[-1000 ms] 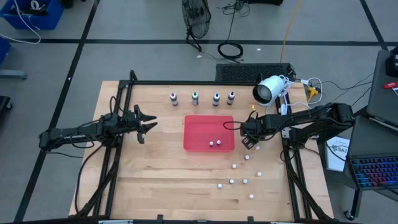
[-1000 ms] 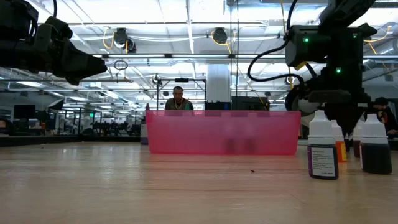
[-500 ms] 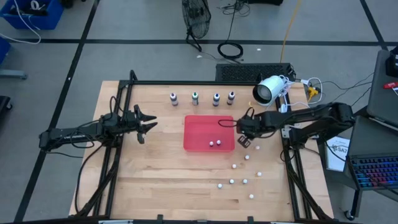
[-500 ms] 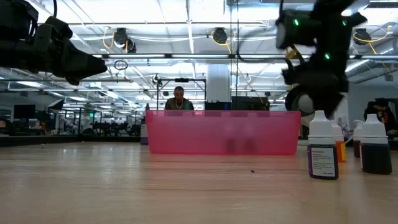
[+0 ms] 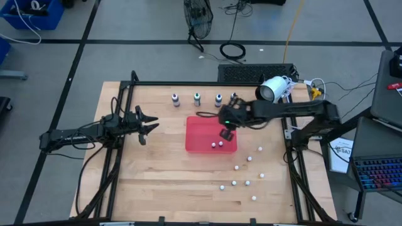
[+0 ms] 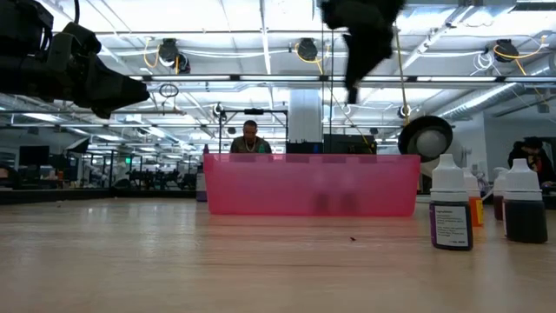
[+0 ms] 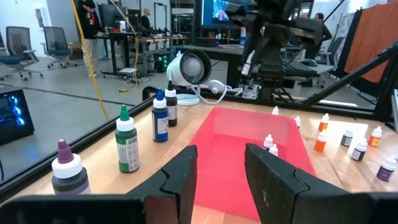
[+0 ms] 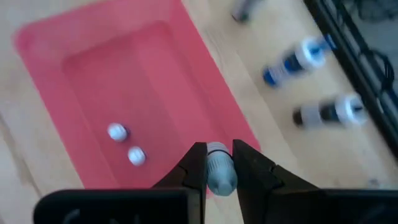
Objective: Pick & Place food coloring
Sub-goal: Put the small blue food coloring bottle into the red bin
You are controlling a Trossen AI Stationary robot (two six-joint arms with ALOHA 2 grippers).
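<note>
Since a second ago, right gripper (image 5: 226,133) has swung left from beside the red bin (image 5: 200,145) to above it, clamping a small white-capped bottle (image 8: 219,172). Food coloring bottles (image 5: 196,98) stand along the worktop's far edge. Left gripper (image 5: 146,126) waits partly open at left.

Blurred food coloring bottles (image 8: 311,84)

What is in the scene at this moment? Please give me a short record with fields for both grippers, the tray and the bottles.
right gripper: above the red tray, shut on a small white-topped bottle
left gripper: open, waiting at the left side of the table
in tray: two small bottles
taller bottles: four, upright, in a row beyond the tray
loose small bottles: several on the table, right of the tray
</note>
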